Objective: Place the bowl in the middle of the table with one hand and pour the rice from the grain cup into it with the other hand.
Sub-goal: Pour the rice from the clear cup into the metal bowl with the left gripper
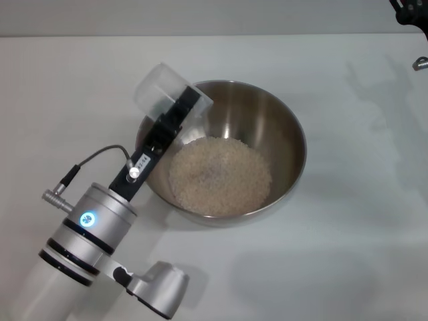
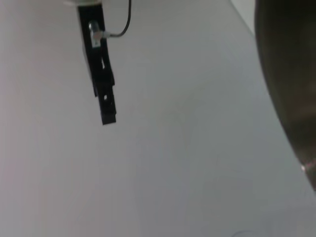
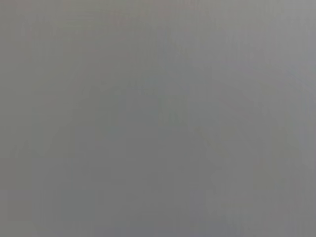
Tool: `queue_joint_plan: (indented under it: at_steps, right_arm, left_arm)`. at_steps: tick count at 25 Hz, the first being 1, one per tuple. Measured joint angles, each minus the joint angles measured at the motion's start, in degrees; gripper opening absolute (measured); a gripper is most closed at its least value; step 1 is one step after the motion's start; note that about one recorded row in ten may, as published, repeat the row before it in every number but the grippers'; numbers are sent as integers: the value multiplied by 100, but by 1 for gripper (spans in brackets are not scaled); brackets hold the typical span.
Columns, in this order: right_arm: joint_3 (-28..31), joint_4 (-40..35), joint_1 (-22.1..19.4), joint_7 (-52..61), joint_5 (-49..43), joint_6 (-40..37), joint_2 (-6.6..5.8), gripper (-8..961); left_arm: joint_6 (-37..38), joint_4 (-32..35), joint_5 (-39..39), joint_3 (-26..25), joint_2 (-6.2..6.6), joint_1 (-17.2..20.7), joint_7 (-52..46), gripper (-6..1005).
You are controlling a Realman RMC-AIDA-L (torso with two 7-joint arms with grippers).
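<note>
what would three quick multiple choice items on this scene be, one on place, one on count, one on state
1. Where is the rice?
A. in the bowl
B. spilled on the table
C. in a bag

2. How many bowls are there?
A. three
B. two
C. one

3. How is the grain cup held?
A. upright on the table
B. tilted over the bowl's rim
C. lying inside the bowl

Key: 1 A, a pale heap covers the bowl's bottom. 2 C, only one steel bowl shows. 3 B, the left gripper holds it tipped at the rim.
</note>
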Motion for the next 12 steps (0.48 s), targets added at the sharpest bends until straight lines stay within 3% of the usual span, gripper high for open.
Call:
queue_joint_plan:
  at_steps: [12]
  right_arm:
    - [15,-36,3,-64,0,1,-9,825]
  left_arm:
    - [127,103,68,-142,3,-10,-117,37]
